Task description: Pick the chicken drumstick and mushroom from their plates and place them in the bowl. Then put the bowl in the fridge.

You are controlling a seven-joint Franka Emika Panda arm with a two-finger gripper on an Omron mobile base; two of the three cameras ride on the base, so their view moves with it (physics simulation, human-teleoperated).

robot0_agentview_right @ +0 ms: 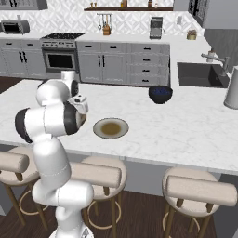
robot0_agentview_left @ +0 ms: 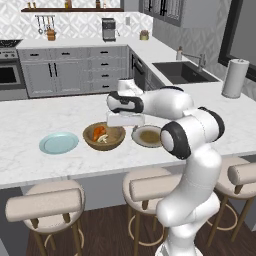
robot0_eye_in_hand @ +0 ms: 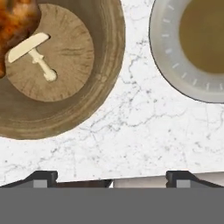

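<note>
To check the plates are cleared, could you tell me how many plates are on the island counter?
2: the light blue plate lies left of the wooden bowl, and the grey-brown plate lies right of it. Both are bare.

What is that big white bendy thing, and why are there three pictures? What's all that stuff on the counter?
The white thing is a robot arm in a pretend, computer-drawn kitchen. Two pictures come from cameras riding behind it, one on each side. The third comes from a camera on its hand, looking straight down.

On the marble counter sits a brown wooden bowl. Inside it lie an orange-brown chicken drumstick and a pale mushroom, so both foods are already in. Beside the bowl are two empty plates: a light blue plate and a grey-brown plate.

Its end effector is the pinching part. Its two dark fingertips stand wide apart above bare counter between bowl and grey-brown plate, holding nothing. A dark blue bowl sits farther away.
</note>
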